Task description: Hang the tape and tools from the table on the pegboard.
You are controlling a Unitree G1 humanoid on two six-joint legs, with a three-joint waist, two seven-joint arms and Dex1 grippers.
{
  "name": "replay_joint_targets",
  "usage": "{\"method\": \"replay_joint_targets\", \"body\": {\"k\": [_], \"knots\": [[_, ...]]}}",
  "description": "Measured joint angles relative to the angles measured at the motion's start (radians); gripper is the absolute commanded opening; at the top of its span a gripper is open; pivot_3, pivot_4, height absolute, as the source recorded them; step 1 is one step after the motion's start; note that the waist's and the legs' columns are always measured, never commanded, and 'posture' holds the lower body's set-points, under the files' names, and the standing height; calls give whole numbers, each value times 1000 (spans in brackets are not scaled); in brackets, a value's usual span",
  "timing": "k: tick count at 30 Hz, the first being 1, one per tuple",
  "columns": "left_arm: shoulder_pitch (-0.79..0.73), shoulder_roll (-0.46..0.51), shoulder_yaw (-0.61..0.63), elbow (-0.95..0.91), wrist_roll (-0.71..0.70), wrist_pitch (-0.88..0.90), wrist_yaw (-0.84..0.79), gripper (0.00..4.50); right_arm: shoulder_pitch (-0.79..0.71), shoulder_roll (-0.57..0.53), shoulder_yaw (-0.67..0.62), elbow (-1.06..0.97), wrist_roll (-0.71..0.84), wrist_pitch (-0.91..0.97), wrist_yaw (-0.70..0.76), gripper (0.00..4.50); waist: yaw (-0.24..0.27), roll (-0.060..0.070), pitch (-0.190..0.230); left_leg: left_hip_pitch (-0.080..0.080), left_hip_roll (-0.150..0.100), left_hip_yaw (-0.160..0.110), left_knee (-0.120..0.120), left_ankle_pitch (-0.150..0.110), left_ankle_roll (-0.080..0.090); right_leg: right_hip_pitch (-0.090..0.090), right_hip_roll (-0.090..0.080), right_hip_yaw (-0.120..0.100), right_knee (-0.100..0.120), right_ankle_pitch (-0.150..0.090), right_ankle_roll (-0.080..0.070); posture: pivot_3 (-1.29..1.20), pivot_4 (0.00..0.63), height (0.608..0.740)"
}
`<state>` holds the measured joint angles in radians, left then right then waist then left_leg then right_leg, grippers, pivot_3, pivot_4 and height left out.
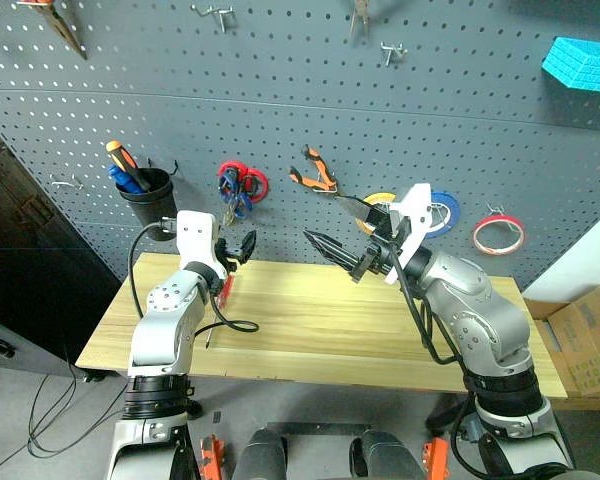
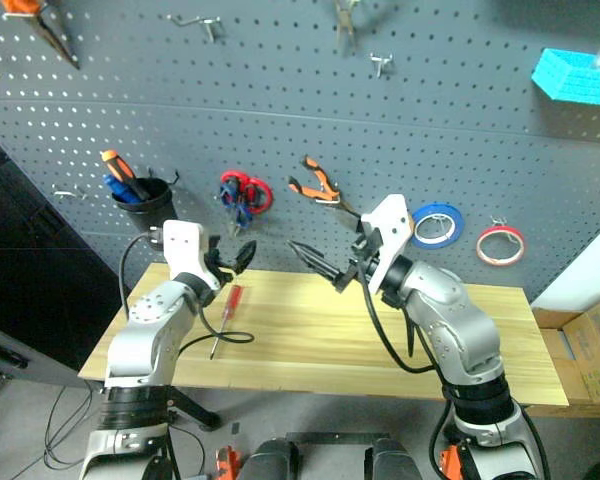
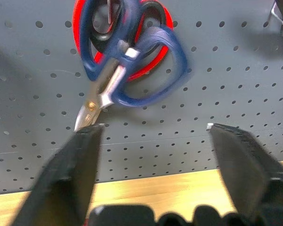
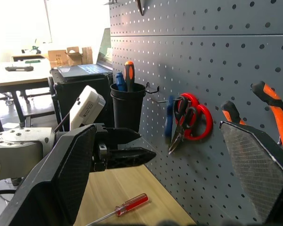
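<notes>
I see the pegboard (image 1: 310,130) spanning the whole back wall, with the table (image 1: 380,330) of light wood set against its foot. On the board, the red tape (image 1: 498,235) hangs from a hook at the far right, well apart from the other task items; a blue roll (image 2: 437,223) and a yellow roll (image 1: 378,200) hang between it and the middle of the board. The orange-and-black pliers (image 1: 315,172) hang near the centre, above the right gripper. To their left a pair of scissors (image 3: 127,70) hangs on one hook together with red-handled scissors (image 4: 194,120), blades pointing down. A black cup (image 1: 147,198) at the left of the board holds an orange-and-black screwdriver (image 1: 123,160). The red-handled screwdriver (image 2: 227,310) lies flat on the table, just beside the left arm. My left gripper (image 1: 242,247) sits directly below the hanging scissors, fingers spread wide and empty, not touching them. My right gripper (image 1: 325,250) hovers above the table's middle, pointing left, jaws likewise apart and holding nothing.
</notes>
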<state>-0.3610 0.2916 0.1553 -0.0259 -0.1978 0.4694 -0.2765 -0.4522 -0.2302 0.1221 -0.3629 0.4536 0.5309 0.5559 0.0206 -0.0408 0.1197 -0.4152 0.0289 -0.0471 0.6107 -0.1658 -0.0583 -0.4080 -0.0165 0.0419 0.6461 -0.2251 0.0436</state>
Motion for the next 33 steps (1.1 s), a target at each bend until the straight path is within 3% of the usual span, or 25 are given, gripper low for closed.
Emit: {"method": "replay_joint_targets", "body": {"k": [10,19,23,33], "knots": [[15,16,0,-7,2,6,6,4471,24,-43,22,-32,-2,4,12,4500,-1,0,-1,0,0,0,0,0,0,0,0,0,0,-1,-2,76,64,740],[218,112,14,-89,2,105,-5,4471,92,-188,137,-57,-97,-6,102,4500,-8,4,5,1,1,1,0,0,0,-1,-1,0,0,-3,-4,103,139,740],[235,162,33,1,3,114,-30,4471,70,-177,212,-21,-148,-12,123,4500,-7,10,18,2,1,1,0,0,0,-1,-2,0,0,-3,-5,108,177,740],[180,245,-17,195,44,120,-108,4471,-43,-142,254,90,-189,-12,171,4500,4,9,73,-5,1,2,-3,-1,0,-7,-4,-1,-1,-5,-7,90,255,740]]}}
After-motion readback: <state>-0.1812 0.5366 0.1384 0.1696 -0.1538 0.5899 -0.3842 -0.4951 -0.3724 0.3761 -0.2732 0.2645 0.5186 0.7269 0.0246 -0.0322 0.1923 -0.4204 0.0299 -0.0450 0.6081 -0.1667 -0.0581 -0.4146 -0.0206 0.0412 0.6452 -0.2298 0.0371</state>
